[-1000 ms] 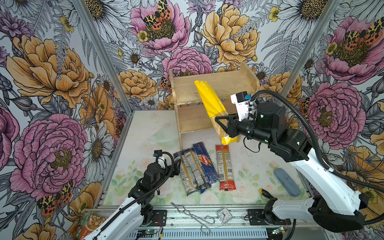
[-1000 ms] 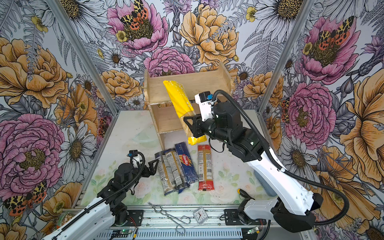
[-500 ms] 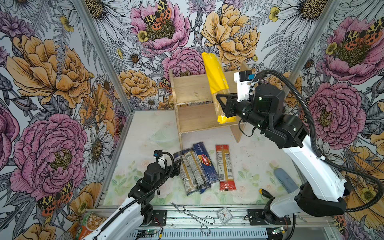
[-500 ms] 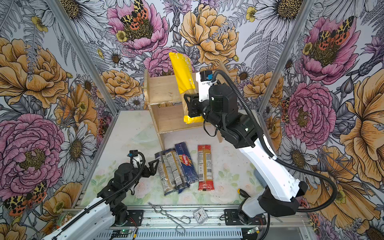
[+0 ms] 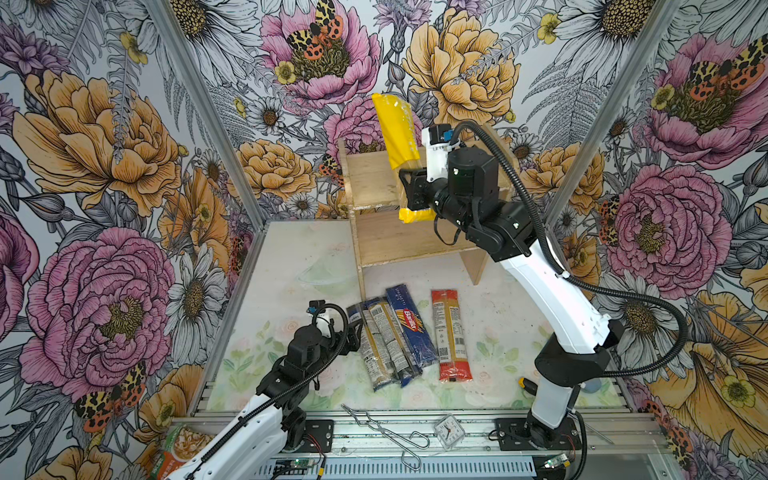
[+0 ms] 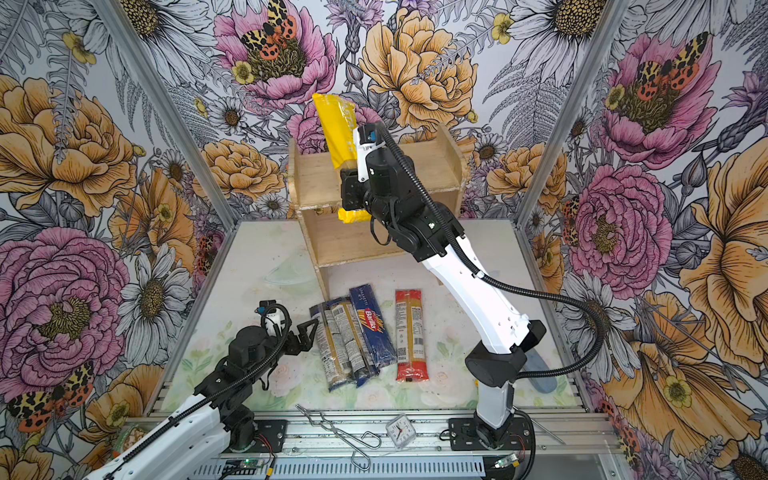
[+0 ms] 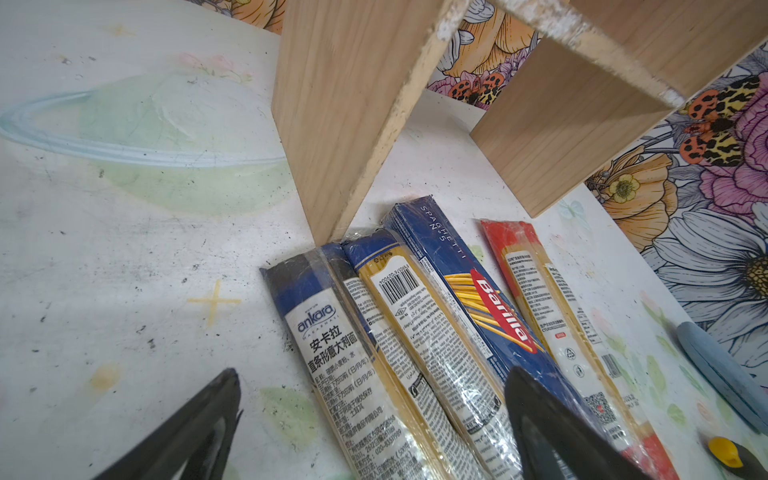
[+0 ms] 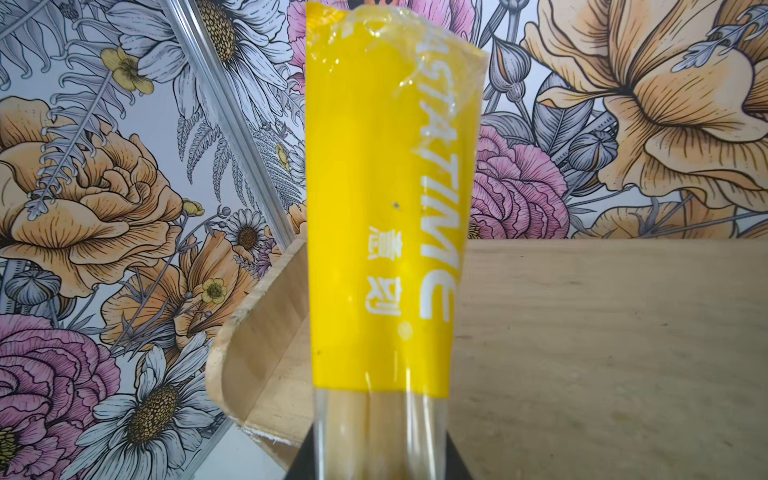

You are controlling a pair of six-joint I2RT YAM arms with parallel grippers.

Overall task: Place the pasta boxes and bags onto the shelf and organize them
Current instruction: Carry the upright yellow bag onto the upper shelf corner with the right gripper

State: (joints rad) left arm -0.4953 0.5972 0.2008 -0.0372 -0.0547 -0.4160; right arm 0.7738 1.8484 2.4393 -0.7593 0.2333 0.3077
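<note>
My right gripper [image 5: 409,189] is shut on the clear middle of the yellow-ended pasta pack [image 5: 395,133], which stands nearly upright over the left half of the wooden shelf's [image 5: 372,183] top tier. The right wrist view shows the pack [image 8: 382,249] rising from the jaws [image 8: 380,457] against the shelf board [image 8: 582,332]. On the table in front of the shelf lie two slim blue-ended packs [image 5: 376,345], the Barilla box [image 5: 409,328] and the red-ended pack [image 5: 451,332]. My left gripper [image 5: 353,332] is open, low beside the slim packs [image 7: 332,353], holding nothing.
Metal tongs [image 5: 386,428] and a small clock [image 5: 449,430] lie on the front rail. A grey-blue object [image 7: 723,374] and a yellow-tipped tool [image 7: 727,453] sit at the table's right front. A green-orange pouch [image 5: 174,453] is at the front left. Floral walls enclose the table.
The right arm has lifted the yellow-ended pack from in front of the shelf up and back over the top tier, turning it more upright. The left arm has not moved.
</note>
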